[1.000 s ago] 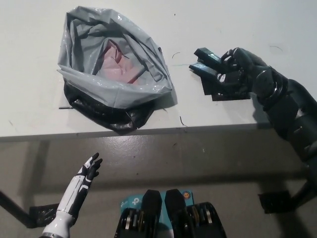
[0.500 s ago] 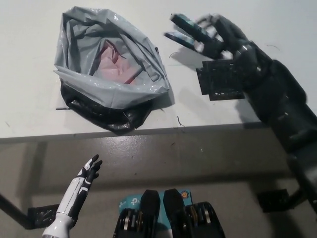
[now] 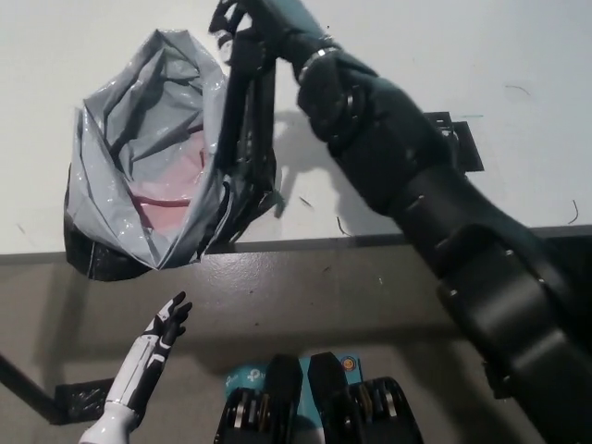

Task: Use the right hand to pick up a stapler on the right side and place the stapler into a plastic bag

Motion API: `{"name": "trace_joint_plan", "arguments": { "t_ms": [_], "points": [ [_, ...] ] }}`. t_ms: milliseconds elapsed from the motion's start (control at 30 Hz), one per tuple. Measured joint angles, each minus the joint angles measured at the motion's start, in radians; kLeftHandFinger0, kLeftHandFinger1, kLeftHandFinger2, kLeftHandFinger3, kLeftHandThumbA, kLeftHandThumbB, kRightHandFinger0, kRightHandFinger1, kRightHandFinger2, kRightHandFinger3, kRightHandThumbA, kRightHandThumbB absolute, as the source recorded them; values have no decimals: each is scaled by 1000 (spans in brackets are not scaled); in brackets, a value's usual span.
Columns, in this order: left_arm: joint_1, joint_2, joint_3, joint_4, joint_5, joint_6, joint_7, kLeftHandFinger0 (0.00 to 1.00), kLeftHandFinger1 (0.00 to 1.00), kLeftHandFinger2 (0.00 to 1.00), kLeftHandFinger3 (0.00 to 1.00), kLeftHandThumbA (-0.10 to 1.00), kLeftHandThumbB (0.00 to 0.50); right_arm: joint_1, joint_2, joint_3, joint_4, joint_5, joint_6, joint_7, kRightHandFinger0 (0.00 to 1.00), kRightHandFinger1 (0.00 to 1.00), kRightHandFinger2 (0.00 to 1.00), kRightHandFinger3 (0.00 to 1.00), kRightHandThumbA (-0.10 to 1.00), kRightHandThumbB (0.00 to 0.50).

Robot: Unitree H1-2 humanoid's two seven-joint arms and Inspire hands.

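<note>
Moved: my right hand (image 3: 248,20) swung left, now at the plastic bag (image 3: 129,157) rim.
Grip: on the stapler.
Stapler: hanging from my right hand.
Left hand (image 3: 163,326): low, open, empty.

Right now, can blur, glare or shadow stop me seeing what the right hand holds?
Head view: little blur; right hand sits at the top edge, black against the white table and light grey rim of the bag, so the stapler can be made out. Soft arm shadow on the table beside the bag; mild sheen on the grey plastic. Left hand rests low.
</note>
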Motion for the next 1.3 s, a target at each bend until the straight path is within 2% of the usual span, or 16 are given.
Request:
{"name": "trace_joint_plan", "arguments": {
  "t_ms": [133, 267, 367, 433, 533, 567, 767, 800, 933, 1000, 1033, 1233, 1300],
  "points": [
    [1, 0, -3, 0, 0, -1, 0, 1000, 1000, 1000, 1000, 1000, 500, -3, 31, 21, 33, -14, -8, -22, 0, 159, 539, 577, -64, 146],
    [3, 0, -3, -2, 1, -2, 0, 1000, 1000, 1000, 1000, 1000, 500, -4, 54, 40, 74, -30, -21, -50, 0, 163, 546, 584, -65, 148],
    [8, 0, -3, -5, 3, -2, 0, 1000, 1000, 1000, 1000, 1000, 500, -4, 60, 50, 90, -40, -28, -69, 0, 178, 582, 667, -89, 126],
    [11, 0, -3, -6, 5, -2, 0, 1000, 1000, 1000, 1000, 1000, 500, -7, 60, 54, 101, -44, -33, -78, 0, 178, 588, 677, -71, 105],
    [13, 0, -3, -8, 9, -2, 0, 1000, 1000, 1000, 1000, 1000, 500, -25, 58, 58, 125, -49, -37, -88, 0, 179, 594, 673, -39, 110],
    [14, 0, -3, -8, 10, -2, 0, 1000, 1000, 1000, 1000, 1000, 500, -29, 57, 59, 126, -50, -38, -90, 0, 201, 625, 703, -18, 95],
    [21, 0, -10, -19, 20, -2, 0, 1000, 1000, 1000, 1000, 1000, 500, -98, 52, 62, 139, -55, -38, -101, 0, 169, 599, 726, -30, 106],
    [24, 0, -12, -22, 21, -2, 0, 1000, 1000, 1000, 1000, 1000, 500, -119, 52, 62, 141, -55, -38, -103, 0, 127, 560, 699, -28, 124],
    [35, 0, -13, -40, 20, 0, 0, 1000, 1000, 1000, 1000, 1000, 500, -180, 54, 62, 144, -56, -38, -114, 0, 34, 480, 614, 2, 73],
    [40, -1, -12, -46, 19, 2, 0, 1000, 1000, 1000, 1000, 1000, 500, -215, 56, 62, 144, -56, -38, -116, 0, 41, 500, 656, -3, 95],
    [41, -1, -12, -47, 18, 3, 0, 1000, 1000, 1000, 1000, 1000, 500, -230, 56, 62, 145, -56, -38, -116, 0, 48, 511, 691, -41, 101],
    [44, -1, -12, -51, 17, 4, 0, 1000, 1000, 1000, 1000, 1000, 500, -303, 56, 62, 144, -56, -39, -117, 0, 27, 466, 694, -57, 95],
    [44, -1, -12, -52, 17, 5, 0, 1000, 1000, 1000, 1000, 1000, 500, -332, 55, 62, 145, -55, -40, -117, 0, 23, 481, 691, -100, 167]
  ]
}}
